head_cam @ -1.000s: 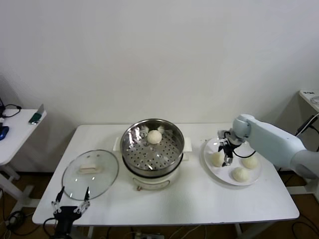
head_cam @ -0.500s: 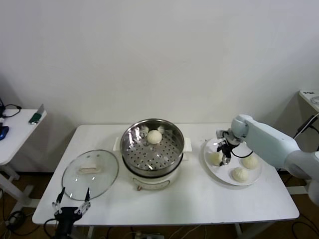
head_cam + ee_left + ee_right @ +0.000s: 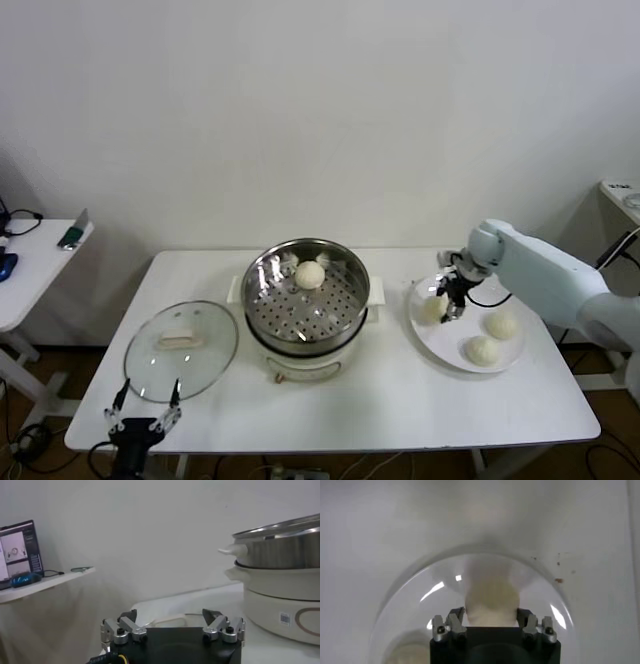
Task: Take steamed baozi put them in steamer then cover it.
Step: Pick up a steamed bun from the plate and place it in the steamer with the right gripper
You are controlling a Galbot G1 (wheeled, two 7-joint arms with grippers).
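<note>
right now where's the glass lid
In the head view the glass lid lies flat on the table's left side, just left of the steamer, with the open left gripper parked at the near edge just in front of it.

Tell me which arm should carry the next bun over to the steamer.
Right. The right gripper is already at the white plate, its fingers closed on a baozi, close beside the steamer. The left gripper hangs open at the table's near-left edge, just in front of the glass lid.
</note>
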